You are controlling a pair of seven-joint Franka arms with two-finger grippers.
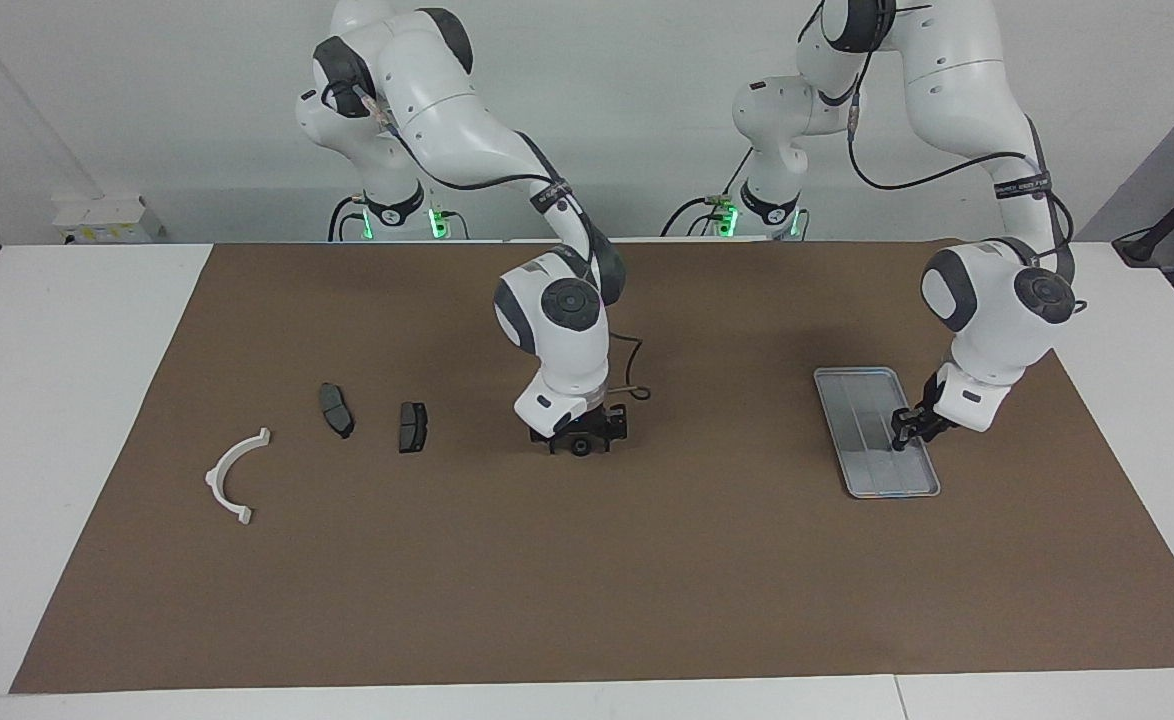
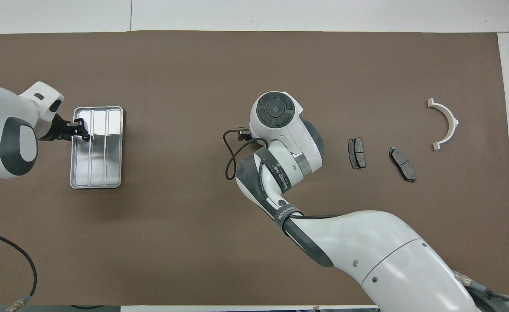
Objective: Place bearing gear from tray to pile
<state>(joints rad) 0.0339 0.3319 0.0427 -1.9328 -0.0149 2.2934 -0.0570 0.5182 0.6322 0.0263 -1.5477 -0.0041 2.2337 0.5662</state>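
Tray (image 2: 115, 147): bare metal, silver-grey, glossy, with bright reflections across its ridged floor. Mat (image 1: 587, 580): brown, matt, evenly flat in finish, apparently paper or felt; which one cannot be told. Table (image 1: 57, 400) around it: white, smooth, low sheen. Half-ring (image 1: 230, 476): white plastic, smooth, slightly satin. Two brake-pad plates (image 2: 357, 152) (image 2: 402, 163): dark grey, matt, dull-faced. Arm shells (image 2: 389, 255): white plastic, glossy, with dark grey matt joint caps. Cable (image 2: 233, 158): black, smooth.
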